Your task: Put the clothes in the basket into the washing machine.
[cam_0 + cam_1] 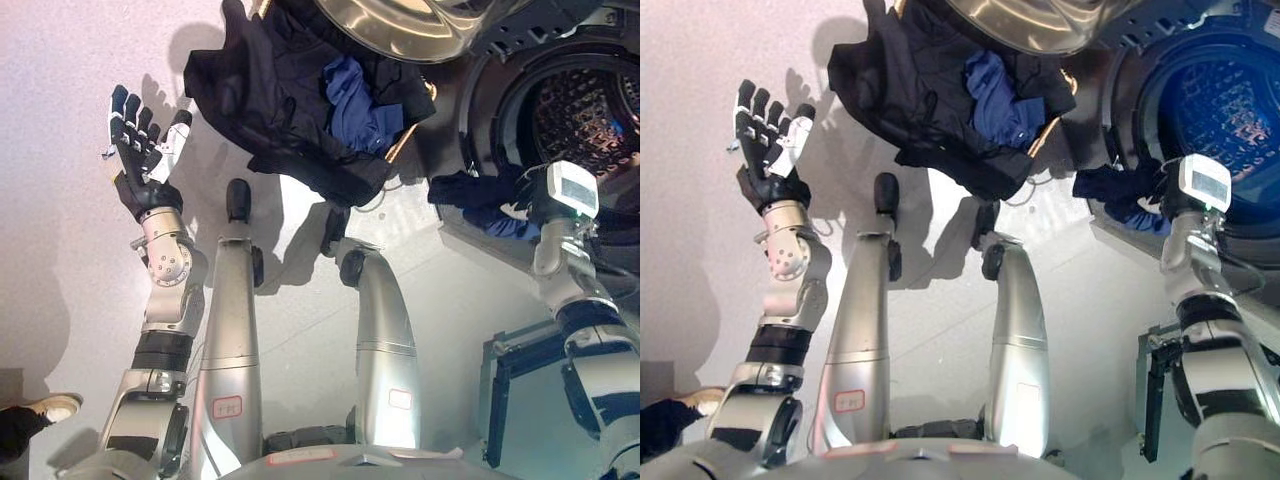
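Note:
A basket (pixel 405 140) stands on the floor at top centre, heaped with black clothes (pixel 270 90) and a blue cloth (pixel 355 100). To its right is the washing machine's open drum (pixel 580 110). My right hand (pixel 525 195) is at the drum's lower lip, its fingers curled into a dark blue garment (pixel 470 192) that lies across the lip. Part of that hand is hidden behind my wrist. My left hand (pixel 140 150) is raised over the floor left of the basket, open with fingers spread and holding nothing.
The washer's shiny round door (pixel 400 25) hangs open above the basket. A dark, frame-like panel (pixel 510 385) stands at lower right by my right arm. A person's shoe (pixel 50 408) shows at the lower left edge. Pale floor (pixel 60 250) lies to the left.

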`<state>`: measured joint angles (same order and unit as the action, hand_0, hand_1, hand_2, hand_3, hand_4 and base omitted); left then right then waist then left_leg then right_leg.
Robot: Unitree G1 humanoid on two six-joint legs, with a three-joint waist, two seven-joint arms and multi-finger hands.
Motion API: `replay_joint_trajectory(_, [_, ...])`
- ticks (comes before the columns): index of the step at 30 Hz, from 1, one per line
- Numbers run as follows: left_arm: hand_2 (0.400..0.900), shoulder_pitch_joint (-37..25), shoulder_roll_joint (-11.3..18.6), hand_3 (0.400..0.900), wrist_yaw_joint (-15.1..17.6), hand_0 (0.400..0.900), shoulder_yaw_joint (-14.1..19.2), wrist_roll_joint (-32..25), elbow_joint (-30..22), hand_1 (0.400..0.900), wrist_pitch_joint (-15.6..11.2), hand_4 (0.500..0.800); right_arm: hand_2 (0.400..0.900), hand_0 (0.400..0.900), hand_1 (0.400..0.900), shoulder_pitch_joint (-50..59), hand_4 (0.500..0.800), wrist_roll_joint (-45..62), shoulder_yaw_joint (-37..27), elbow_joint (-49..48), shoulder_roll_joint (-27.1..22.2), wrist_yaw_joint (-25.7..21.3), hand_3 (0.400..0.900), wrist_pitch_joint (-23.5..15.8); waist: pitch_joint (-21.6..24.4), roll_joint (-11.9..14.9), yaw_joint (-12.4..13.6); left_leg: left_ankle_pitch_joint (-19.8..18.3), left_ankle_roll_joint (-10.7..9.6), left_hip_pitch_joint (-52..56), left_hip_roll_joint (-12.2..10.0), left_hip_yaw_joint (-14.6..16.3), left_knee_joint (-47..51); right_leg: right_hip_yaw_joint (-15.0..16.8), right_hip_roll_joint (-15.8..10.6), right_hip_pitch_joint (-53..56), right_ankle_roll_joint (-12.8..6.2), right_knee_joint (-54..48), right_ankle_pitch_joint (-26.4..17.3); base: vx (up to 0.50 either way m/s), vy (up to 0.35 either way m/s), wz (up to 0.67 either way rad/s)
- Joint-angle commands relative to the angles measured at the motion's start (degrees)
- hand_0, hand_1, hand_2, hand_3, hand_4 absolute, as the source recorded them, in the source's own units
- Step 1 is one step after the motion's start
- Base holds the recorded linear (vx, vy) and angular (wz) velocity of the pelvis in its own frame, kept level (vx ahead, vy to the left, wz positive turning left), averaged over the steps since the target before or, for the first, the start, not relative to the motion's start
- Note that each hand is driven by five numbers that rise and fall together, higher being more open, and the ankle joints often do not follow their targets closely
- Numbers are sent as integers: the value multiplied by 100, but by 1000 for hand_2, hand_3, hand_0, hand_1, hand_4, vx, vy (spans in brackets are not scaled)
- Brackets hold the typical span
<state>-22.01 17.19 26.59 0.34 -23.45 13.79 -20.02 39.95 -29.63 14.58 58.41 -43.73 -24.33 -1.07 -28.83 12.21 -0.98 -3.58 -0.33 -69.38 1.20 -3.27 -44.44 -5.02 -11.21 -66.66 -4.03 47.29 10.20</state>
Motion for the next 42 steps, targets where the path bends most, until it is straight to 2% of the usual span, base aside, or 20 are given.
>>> replay_joint_trajectory(1, [900,343,-108,900,-107,900,-202,242,-332,900,-486,800,400,400,400,147,500,279,348,980,-1009,-427,400,250,659,-329,122,-436,78,-146,186,-206,104,-136,65,-305,-102,-99,-32,-4,-6,5])
replay_joint_trajectory(8, [900,419,-58,900,-149,900,-351,173,-390,900,-520,800,400,400,400,877,500,394,823,1850,-1367,-442,400,345,671,-506,248,-406,58,-180,178,-158,83,-96,19,-382,-82,-11,-16,6,-4,3])
replay_joint_trajectory(12, [900,493,-45,900,-160,900,-426,134,-434,900,-506,800,400,400,400,1052,500,459,844,2318,-1657,-415,400,507,725,-587,277,-410,42,-206,185,-148,28,-77,2,-436,-65,56,4,19,-13,3])
replay_joint_trajectory(21, [900,585,-36,900,-135,900,-386,138,-481,900,-425,800,400,400,400,890,500,526,684,2648,-1960,-276,400,684,796,-590,211,-435,15,-240,172,-148,-41,-66,38,-463,-34,114,19,4,-7,0])
replay_joint_trajectory(22, [900,599,-26,900,-147,900,-397,122,-486,900,-417,800,784,784,784,914,731,546,701,2684,-2054,-266,784,680,799,-597,214,-437,15,-248,170,-144,-44,-67,38,-477,-34,129,14,0,0,0])
replay_joint_trajectory(23, [900,612,-19,900,-167,900,-395,118,-493,900,-410,800,900,900,900,896,800,575,697,2734,-2095,-225,900,662,799,-602,213,-440,10,-261,170,-146,-59,-59,40,-497,-33,137,11,0,0,0])
replay_joint_trajectory(29, [900,698,18,900,-258,900,-391,95,-593,900,-408,800,900,900,900,767,800,573,663,2917,-2191,-132,900,702,798,-657,235,-425,-4,-314,156,-133,-82,-35,36,-566,-23,180,9,0,0,0])
replay_joint_trajectory(38, [900,750,-6,900,-220,900,-302,74,-603,900,-417,800,900,900,900,854,800,528,706,2745,-2175,-177,900,685,820,-662,201,-407,-12,-365,130,-111,-106,-4,76,-633,-5,216,2,-1,0,-1])
replay_joint_trajectory(42, [900,694,-10,900,-162,900,-244,70,-575,900,-438,800,900,900,900,1162,800,676,867,2266,-2064,-243,900,487,859,-634,160,-417,-10,-391,110,-103,-126,9,119,-645,1,199,-11,-6,1,-4])
